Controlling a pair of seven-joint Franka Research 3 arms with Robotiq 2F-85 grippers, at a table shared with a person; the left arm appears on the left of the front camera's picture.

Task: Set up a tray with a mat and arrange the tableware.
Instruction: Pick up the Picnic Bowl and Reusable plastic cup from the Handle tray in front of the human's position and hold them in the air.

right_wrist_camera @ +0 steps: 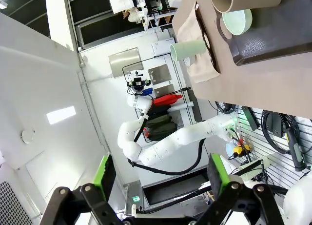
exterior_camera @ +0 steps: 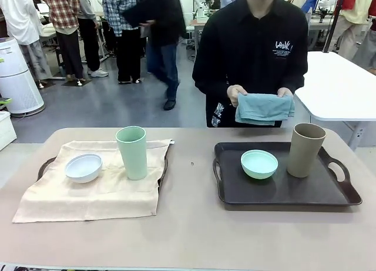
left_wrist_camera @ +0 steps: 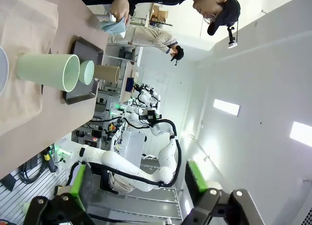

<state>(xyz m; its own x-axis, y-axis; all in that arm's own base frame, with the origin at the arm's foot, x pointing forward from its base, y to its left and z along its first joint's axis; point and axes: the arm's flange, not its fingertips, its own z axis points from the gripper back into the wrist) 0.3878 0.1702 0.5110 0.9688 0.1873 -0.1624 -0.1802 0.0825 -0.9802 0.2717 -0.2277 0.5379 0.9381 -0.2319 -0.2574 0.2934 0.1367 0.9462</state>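
Two trays were counted: a mat-covered tray (exterior_camera: 44,165) and a bare dark tray (exterior_camera: 282,194). There were two bowls, a white bowl (exterior_camera: 83,167) and a mint green bowl (exterior_camera: 259,164), and two cups, a pale green cup (exterior_camera: 132,152) and a tan-brown cup (exterior_camera: 306,150). Cloths numbered two: a beige mat (exterior_camera: 94,194) and a folded teal cloth (exterior_camera: 263,109). The person's right hand (exterior_camera: 235,93) and the person's left hand (exterior_camera: 285,93) made two hands. The left gripper (left_wrist_camera: 139,173) and the right gripper (right_wrist_camera: 161,169) each carried two green-padded fingers, four in all. All four vessels stood well beyond the fingertips.
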